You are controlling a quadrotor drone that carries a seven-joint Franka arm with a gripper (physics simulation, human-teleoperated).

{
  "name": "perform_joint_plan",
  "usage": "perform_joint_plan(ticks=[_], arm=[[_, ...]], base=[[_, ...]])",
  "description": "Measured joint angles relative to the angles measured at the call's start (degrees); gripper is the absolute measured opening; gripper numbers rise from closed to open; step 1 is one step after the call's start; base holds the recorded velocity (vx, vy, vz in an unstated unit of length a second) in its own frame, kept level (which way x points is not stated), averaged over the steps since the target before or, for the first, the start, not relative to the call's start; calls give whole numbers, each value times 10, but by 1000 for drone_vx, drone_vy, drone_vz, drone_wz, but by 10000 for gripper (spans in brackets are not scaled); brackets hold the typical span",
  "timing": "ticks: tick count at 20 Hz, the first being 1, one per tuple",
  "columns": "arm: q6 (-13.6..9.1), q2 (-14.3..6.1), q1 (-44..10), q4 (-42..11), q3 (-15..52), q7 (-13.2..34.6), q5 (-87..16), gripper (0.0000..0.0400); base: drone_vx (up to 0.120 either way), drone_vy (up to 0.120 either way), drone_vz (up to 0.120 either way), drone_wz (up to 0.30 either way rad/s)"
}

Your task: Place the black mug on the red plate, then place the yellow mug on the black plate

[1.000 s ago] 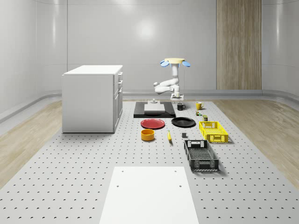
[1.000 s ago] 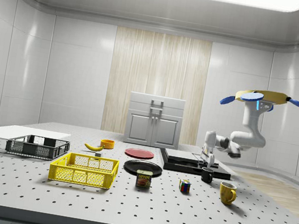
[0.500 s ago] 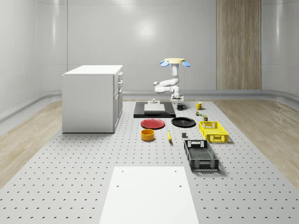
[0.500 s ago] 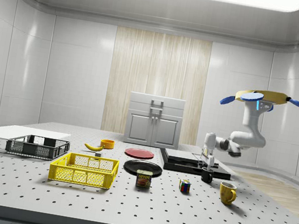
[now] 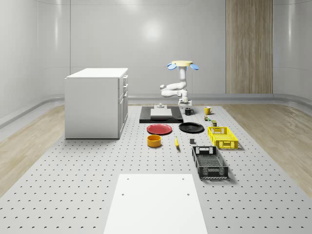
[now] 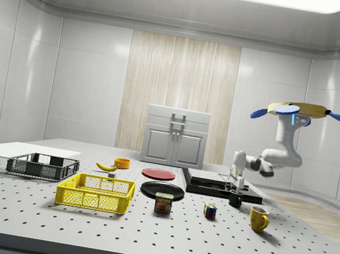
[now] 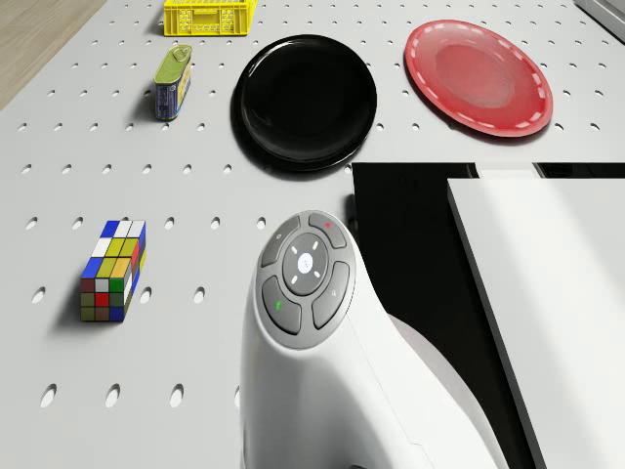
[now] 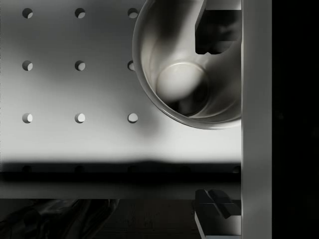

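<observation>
The black mug (image 5: 188, 111) (image 6: 235, 200) stands on the table beside the black mat. My gripper (image 5: 185, 104) (image 6: 234, 188) (image 8: 217, 119) hangs right over it, open. In the wrist view one fingertip (image 8: 214, 30) is over the mug's hollow (image 8: 174, 84) and the other (image 8: 217, 209) is outside its wall. The yellow mug (image 5: 207, 110) (image 6: 258, 219) stands apart, further to the whole-scene view's right. The red plate (image 5: 159, 129) (image 7: 479, 78) and the black plate (image 5: 191, 127) (image 7: 305, 101) lie side by side nearer the table's middle. The drone (image 5: 182, 64) (image 6: 303, 110) hovers above the mat's end.
The black mat (image 5: 161, 117) carries a white slab. A white cabinet (image 5: 96, 102) stands at the whole-scene view's left. Near the mugs are a Rubik's cube (image 7: 112, 271) and a can (image 7: 171, 80). A yellow crate (image 5: 222, 137), a black crate (image 5: 209, 162), an orange bowl (image 5: 154, 141) and a banana (image 5: 176, 142) lie nearer.
The gripper has come down a little onto the black mug. The drone and the objects have stayed where they were.
</observation>
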Motion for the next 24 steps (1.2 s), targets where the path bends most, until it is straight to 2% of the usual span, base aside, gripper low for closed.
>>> perform_joint_plan(ticks=[14,16,18,21,24], arm=[[28,-23,-3,3,-19,3,-12,400],[31,-26,-4,4,-20,4,-14,286],[34,-28,-5,5,-21,4,-14,217],[37,-31,-6,5,-22,5,-14,160],[40,-33,-7,5,-22,6,-13,134]], base=[[0,0,0,0],[0,0,0,0],[0,0,0,0],[0,0,0,0],[0,0,0,0]])
